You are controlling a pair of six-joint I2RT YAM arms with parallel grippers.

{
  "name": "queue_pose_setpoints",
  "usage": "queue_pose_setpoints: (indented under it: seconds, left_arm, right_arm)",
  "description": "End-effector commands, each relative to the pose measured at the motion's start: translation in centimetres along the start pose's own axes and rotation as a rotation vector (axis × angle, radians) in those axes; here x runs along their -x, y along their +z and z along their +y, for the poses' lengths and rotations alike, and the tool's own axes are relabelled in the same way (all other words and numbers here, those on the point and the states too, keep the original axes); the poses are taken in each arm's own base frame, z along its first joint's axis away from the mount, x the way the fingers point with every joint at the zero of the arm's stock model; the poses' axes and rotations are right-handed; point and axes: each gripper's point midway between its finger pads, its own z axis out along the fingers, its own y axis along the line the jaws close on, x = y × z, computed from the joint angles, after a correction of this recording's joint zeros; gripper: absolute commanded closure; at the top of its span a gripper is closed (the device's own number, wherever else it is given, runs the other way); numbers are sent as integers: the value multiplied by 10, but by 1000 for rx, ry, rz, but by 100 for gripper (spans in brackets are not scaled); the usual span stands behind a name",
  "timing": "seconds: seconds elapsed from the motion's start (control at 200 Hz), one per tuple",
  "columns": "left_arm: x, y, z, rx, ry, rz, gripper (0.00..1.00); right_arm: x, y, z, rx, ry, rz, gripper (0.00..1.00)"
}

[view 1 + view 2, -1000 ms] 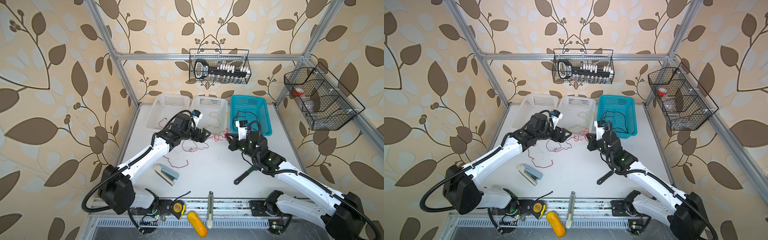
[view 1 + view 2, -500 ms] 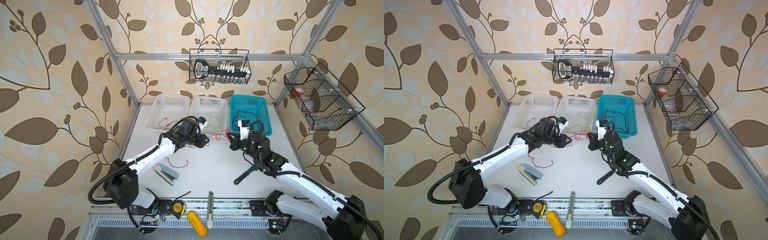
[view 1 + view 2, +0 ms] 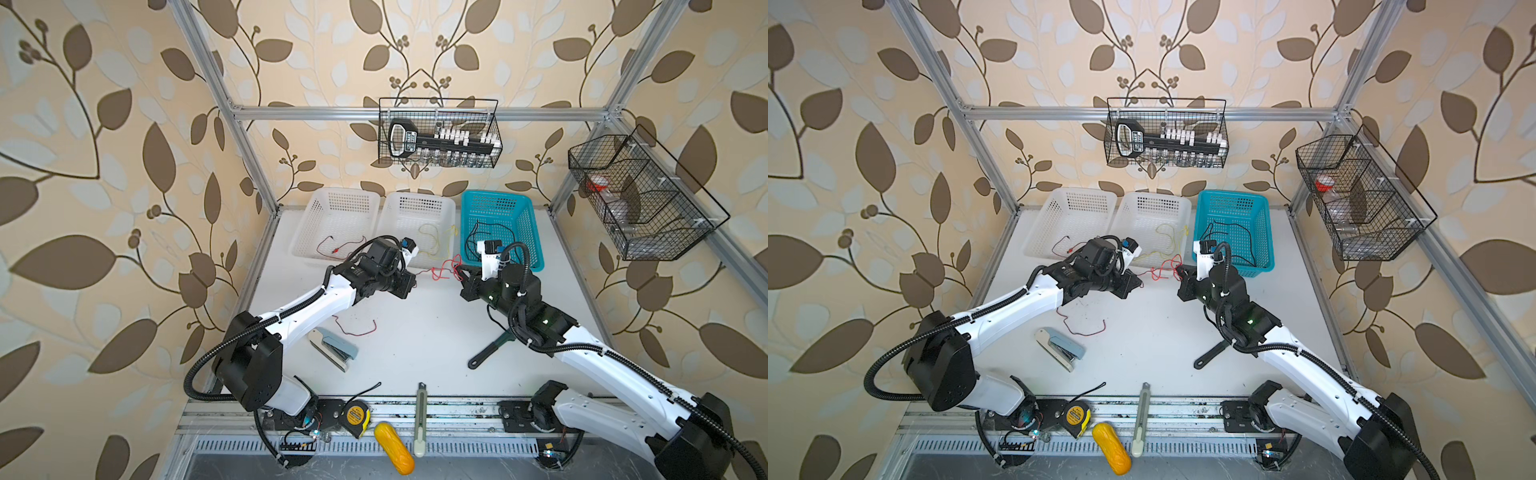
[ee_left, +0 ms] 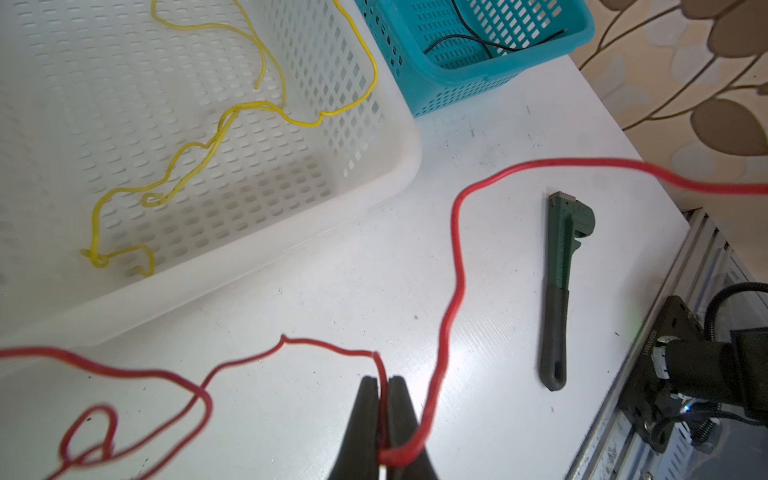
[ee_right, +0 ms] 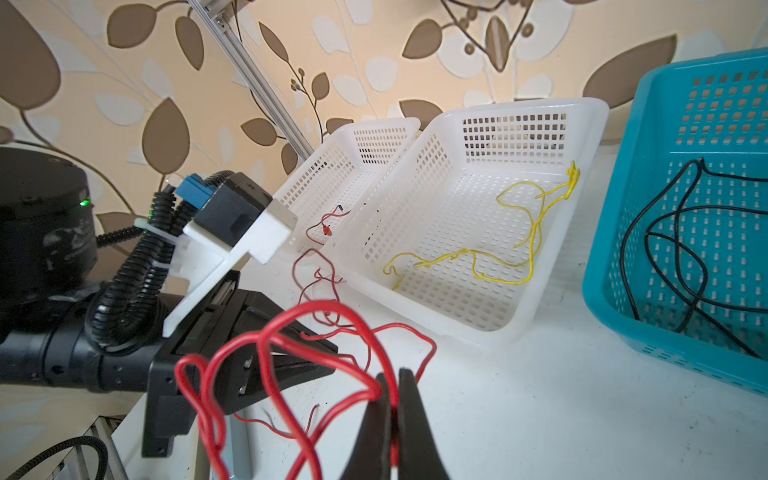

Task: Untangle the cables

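Note:
A tangle of red cable (image 3: 444, 271) (image 3: 1162, 271) hangs between my two grippers in front of the baskets. My left gripper (image 3: 412, 281) (image 3: 1138, 283) (image 4: 383, 382) is shut on a strand of the red cable (image 4: 455, 249). Facing it, my right gripper (image 3: 463, 275) (image 3: 1179, 272) (image 5: 392, 378) is shut on another loop of the red cable (image 5: 291, 345). A yellow cable (image 3: 432, 237) (image 4: 224, 124) (image 5: 519, 232) lies in the middle white basket (image 3: 419, 197). A black cable (image 3: 490, 232) (image 5: 673, 249) lies in the teal basket (image 3: 496, 195). A thin red cable (image 3: 336, 246) lies in the left white basket (image 3: 332, 193).
Another thin red wire (image 3: 357, 329) lies on the table beside a grey stapler (image 3: 332, 350). A green wrench (image 3: 490, 351) (image 4: 561, 266) lies by the right arm. Along the front edge are a tape measure (image 3: 357, 415), a utility knife (image 3: 420, 415) and a short black wire stub (image 3: 365, 388).
My left gripper's jaws have gone from wide open to shut on the red cable, its wrist turning a little. The right gripper has kept its grip in the same place.

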Motion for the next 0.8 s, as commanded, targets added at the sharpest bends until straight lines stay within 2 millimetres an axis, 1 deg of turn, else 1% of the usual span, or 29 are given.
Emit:
queue_pose_setpoints:
  seconds: [0.0, 0.19, 0.275, 0.29, 0.3, 0.315, 0.45, 0.605, 0.795]
  left_arm:
    - [13, -5, -3, 6, 12, -37, 100]
    - [19, -11, -1, 26, 10, -71, 100]
    - [18, -11, 2, 44, 4, -73, 100]
    - [18, -11, 3, 48, 4, -75, 100]
    - [23, -19, 0, 47, 7, -99, 100]
    - [25, -22, 0, 50, 8, -108, 100]
    - [28, -29, 6, 96, -5, -137, 100]
    - [37, -41, 12, 149, -34, -171, 100]
    - [47, -55, 29, 264, -62, -186, 100]
  right_arm:
    - [9, -4, -1, -8, -6, -35, 100]
    - [6, -3, -1, -6, -8, -28, 100]
    - [4, -2, -2, -6, -9, -22, 100]
    - [4, -2, -1, -5, -9, -22, 99]
    - [4, -2, -1, -4, -9, -21, 98]
    - [4, -2, -1, -4, -8, -20, 97]
    - [1, -1, -1, 4, -11, -12, 89]
    - [-1, -1, -1, 7, -13, -5, 80]
    - [-5, -1, -1, 11, -19, 2, 71]
